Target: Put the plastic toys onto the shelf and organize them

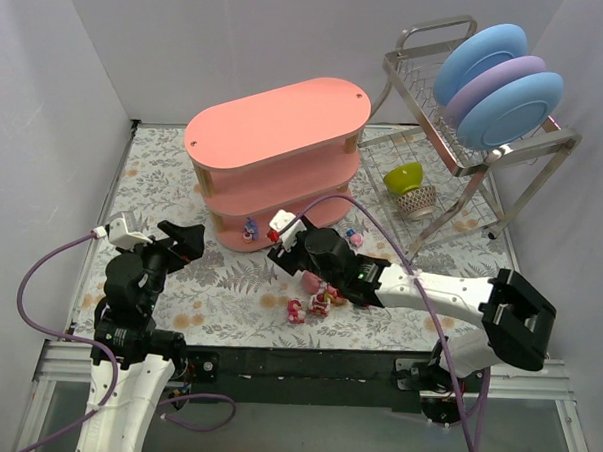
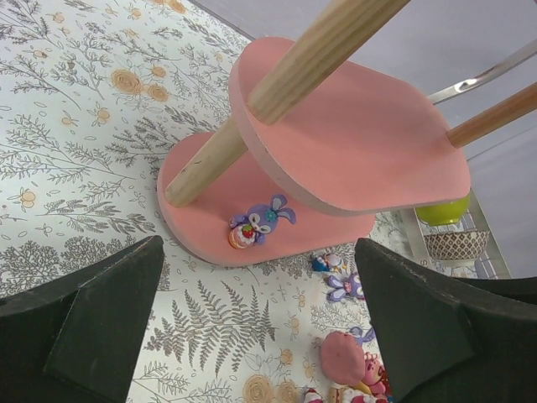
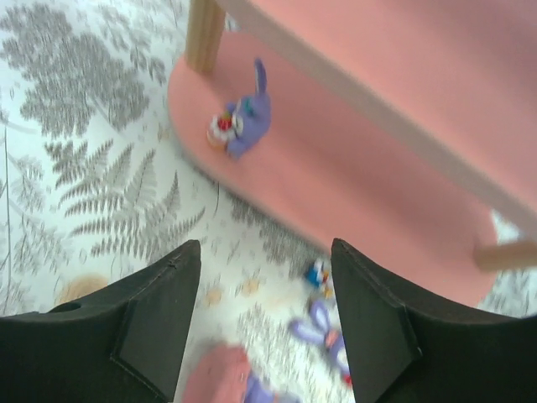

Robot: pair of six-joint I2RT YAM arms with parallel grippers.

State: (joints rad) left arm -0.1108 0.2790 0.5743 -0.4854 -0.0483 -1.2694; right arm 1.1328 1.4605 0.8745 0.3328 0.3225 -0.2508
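Note:
The salmon-pink shelf (image 1: 275, 150) stands at the back middle of the mat. One purple bunny toy (image 1: 249, 229) lies on its bottom tier; it also shows in the left wrist view (image 2: 260, 222) and the right wrist view (image 3: 243, 117). Several toys lie on the mat in front: a pink strawberry one (image 1: 307, 281), pink-red ones (image 1: 320, 300), a blue one (image 1: 354, 238). My left gripper (image 1: 186, 239) is open and empty, left of the shelf. My right gripper (image 1: 282, 253) is open and empty, above the mat between the shelf's front edge and the loose toys (image 3: 323, 332).
A wire dish rack (image 1: 465, 143) with blue and purple plates (image 1: 498, 79) stands at the back right. A green bowl (image 1: 404, 175) and a patterned bowl (image 1: 416, 201) sit under it. White walls close in left and right.

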